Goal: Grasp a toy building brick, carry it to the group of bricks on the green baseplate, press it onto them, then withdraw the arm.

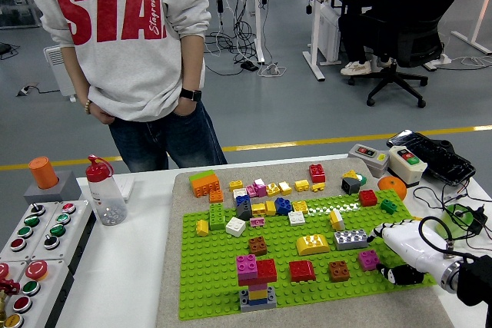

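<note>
My right hand [396, 250] rests at the right edge of the green baseplate [215, 286], fingers loosely spread and holding nothing. A magenta brick [369, 260] lies just beside my fingertips, a grey brick [350, 240] near them. The stacked brick group [256, 278] stands at the baseplate's near edge, well apart from my hand.

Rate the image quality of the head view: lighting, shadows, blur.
Head view: even, soft indoor lighting; only faint shadows under the bricks on the green baseplate; no strong glare on the white table; bricks and the right hand are sharp, while the person's sweatshirt looks slightly soft.
</note>
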Robot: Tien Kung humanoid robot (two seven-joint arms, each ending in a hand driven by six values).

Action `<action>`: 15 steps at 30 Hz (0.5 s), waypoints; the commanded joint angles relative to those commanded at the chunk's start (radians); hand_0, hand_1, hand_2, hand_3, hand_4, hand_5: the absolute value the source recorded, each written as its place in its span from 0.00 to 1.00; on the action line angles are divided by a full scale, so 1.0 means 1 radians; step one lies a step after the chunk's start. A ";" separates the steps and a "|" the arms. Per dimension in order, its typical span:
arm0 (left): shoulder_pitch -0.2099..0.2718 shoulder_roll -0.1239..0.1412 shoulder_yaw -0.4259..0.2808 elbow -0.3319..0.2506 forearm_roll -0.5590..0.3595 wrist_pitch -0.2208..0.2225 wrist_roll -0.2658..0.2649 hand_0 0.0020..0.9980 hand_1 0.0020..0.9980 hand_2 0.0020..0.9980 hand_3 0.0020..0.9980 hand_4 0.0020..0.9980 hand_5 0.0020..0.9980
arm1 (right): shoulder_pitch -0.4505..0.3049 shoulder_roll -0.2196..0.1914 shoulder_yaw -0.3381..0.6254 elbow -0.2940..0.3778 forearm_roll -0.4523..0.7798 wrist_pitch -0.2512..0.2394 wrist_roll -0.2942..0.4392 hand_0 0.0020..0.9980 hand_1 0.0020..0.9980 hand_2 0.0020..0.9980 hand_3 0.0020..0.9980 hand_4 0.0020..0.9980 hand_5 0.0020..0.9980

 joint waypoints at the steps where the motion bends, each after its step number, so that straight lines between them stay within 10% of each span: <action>1: 0.000 0.000 0.000 0.000 0.000 0.000 0.000 0.65 0.69 0.68 0.58 0.28 1.00 | 0.001 0.001 -0.002 -0.002 0.001 0.001 0.000 0.78 0.75 0.86 0.75 0.64 0.28; 15: 0.006 -0.003 -0.001 0.000 0.003 0.001 0.002 0.65 0.69 0.68 0.58 0.28 1.00 | 0.008 0.014 -0.021 -0.026 0.009 -0.002 0.003 0.77 0.75 0.84 0.73 0.64 0.29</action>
